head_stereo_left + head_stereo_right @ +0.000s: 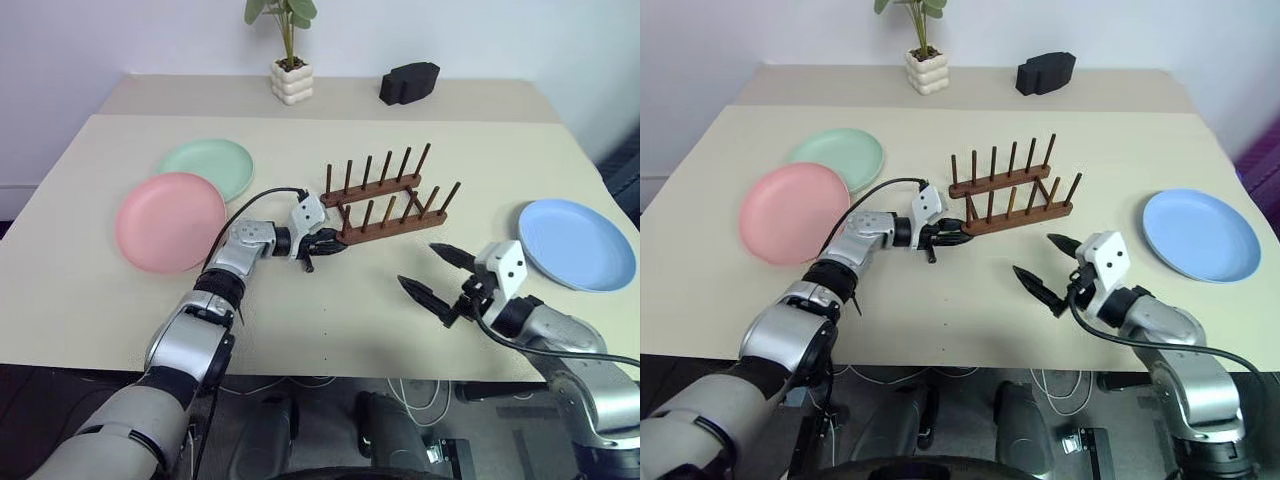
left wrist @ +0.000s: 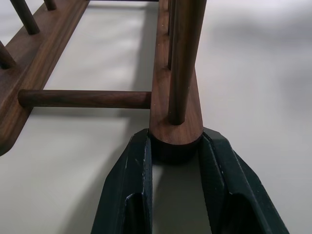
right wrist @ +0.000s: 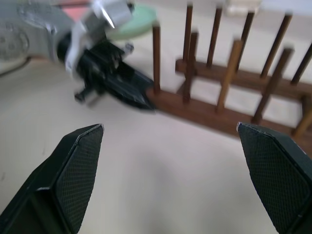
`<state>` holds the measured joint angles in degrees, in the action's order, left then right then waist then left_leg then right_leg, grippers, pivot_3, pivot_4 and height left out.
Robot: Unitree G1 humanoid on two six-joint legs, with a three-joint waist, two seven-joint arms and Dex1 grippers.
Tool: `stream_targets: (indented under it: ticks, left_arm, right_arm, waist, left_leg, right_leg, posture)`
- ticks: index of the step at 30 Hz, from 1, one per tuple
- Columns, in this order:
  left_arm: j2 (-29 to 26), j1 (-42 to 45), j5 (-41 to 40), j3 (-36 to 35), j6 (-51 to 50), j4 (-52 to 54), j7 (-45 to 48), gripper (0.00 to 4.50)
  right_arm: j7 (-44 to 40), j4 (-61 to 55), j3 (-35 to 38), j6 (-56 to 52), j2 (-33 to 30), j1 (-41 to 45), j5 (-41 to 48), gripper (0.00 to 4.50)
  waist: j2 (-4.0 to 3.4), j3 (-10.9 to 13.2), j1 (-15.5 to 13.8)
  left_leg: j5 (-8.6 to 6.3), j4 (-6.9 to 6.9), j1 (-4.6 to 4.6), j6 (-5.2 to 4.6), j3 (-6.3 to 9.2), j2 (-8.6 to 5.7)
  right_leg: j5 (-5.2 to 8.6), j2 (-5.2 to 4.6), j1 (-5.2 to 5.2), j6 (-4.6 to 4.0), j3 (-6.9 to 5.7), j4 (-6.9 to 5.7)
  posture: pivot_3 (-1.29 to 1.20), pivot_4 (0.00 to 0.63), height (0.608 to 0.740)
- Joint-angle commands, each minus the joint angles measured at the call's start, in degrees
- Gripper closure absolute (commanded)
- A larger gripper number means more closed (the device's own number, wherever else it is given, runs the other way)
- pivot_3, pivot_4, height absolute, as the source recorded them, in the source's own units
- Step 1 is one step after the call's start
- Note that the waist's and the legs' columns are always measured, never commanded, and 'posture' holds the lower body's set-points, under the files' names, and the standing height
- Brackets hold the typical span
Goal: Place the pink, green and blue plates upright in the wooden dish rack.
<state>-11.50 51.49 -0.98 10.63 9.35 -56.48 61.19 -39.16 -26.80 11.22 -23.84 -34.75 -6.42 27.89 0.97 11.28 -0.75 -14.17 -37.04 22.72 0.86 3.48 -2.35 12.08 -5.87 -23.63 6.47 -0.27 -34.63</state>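
Firmly, left end effector [image 2: 175,161] grips rack [image 1: 385,205]

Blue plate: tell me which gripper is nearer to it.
Right. The right gripper hovers open just left of the blue plate; the left gripper is farther off, clamping the wooden dish rack's end.

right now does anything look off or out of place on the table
The wooden dish rack sits askew, angled across the table rather than square to its edge, and the left gripper has its jaws clamped on the end of the near base bar. All three plates lie flat, none racked: pink, green, blue.
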Motion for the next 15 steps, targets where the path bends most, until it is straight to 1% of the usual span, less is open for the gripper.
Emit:
stream_targets:
  ticks: [1, 4, 7, 15]
  left_arm:
    - [-1.4, -4.4, -2.0, 0.6, -0.2, 8.7, 6.2, 3.78]
    - [-2.6, -7.4, -3.0, 1.3, -2.6, 15.0, 10.0, 3.78]
    - [-3.6, -9.0, -3.1, 2.1, -4.4, 18.9, 12.6, 3.78]
    - [-4.7, -8.1, -1.5, 3.4, -4.8, 19.4, 12.9, 3.78]
  right_arm:
    - [-2.5, 0.1, 4.9, 1.0, -3.0, -3.7, 0.0, 0.0]
    - [-3.0, 0.5, 6.6, 0.9, -4.4, -5.2, -0.1, 0.0]
    - [-3.3, 0.7, 6.5, 1.2, -4.8, -5.7, -0.6, 0.0]
    - [-4.4, 4.4, 4.4, 5.9, -3.0, -7.1, -3.1, 0.0]
  waist:
    - [-0.01, 0.0, 0.0]
    - [-0.02, 0.0, 0.0]
    - [-0.02, 0.0, 0.0]
    - [-0.02, 0.0, 0.0]
  left_leg:
    - [-0.01, 0.01, 0.03, -0.02, -0.01, 0.0]
    - [-0.03, 0.01, 0.1, -0.04, 0.0, 0.01]
    - [-0.03, -0.04, 0.14, -0.05, 0.01, 0.03]
    - [-0.03, -0.05, 0.19, -0.06, 0.0, 0.03]
  right_leg:
    - [-0.06, 0.0, 0.0, -0.08, 0.0, 0.07]
    - [-0.09, 0.0, 0.0, -0.13, 0.0, 0.23]
    - [-0.17, 0.0, 0.01, -0.2, 0.0, 0.34]
    - [-0.15, 0.01, 0.0, -0.14, 0.0, 0.38]
  posture:
    - [0.0, 0.15, 0.736]
    - [0.0, 0.15, 0.736]
    - [0.0, 0.15, 0.736]
    - [0.0, 0.15, 0.736]
